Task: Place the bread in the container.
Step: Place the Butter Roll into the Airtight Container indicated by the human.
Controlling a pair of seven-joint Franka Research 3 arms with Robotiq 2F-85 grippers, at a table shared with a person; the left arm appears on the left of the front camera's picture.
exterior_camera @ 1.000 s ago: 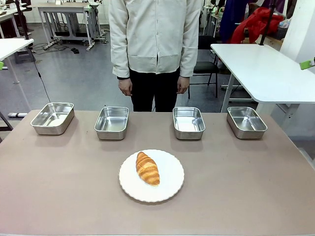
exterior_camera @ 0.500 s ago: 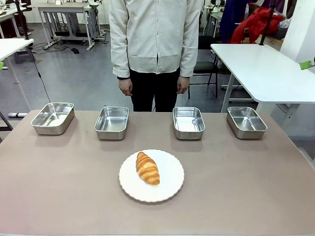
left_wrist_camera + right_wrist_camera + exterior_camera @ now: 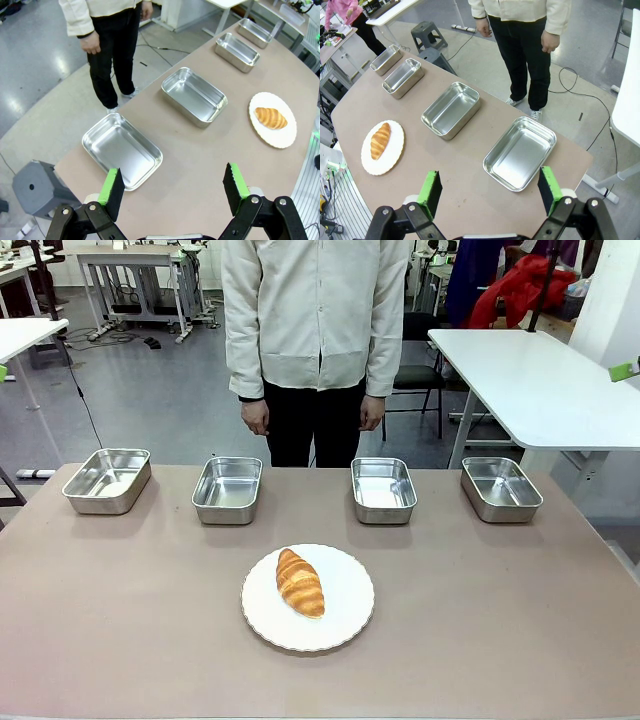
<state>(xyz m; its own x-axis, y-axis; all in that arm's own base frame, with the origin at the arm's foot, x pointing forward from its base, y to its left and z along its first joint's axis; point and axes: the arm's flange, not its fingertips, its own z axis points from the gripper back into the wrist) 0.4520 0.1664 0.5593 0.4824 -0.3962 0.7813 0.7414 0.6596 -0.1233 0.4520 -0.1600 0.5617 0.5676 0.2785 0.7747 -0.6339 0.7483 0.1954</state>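
No text, label, brand, number or sign can be read on anything shown in these views.

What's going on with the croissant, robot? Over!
Left gripper, right gripper: fingers open, empty. Croissant on white plate. Four pans empty. Person behind table, hands down.
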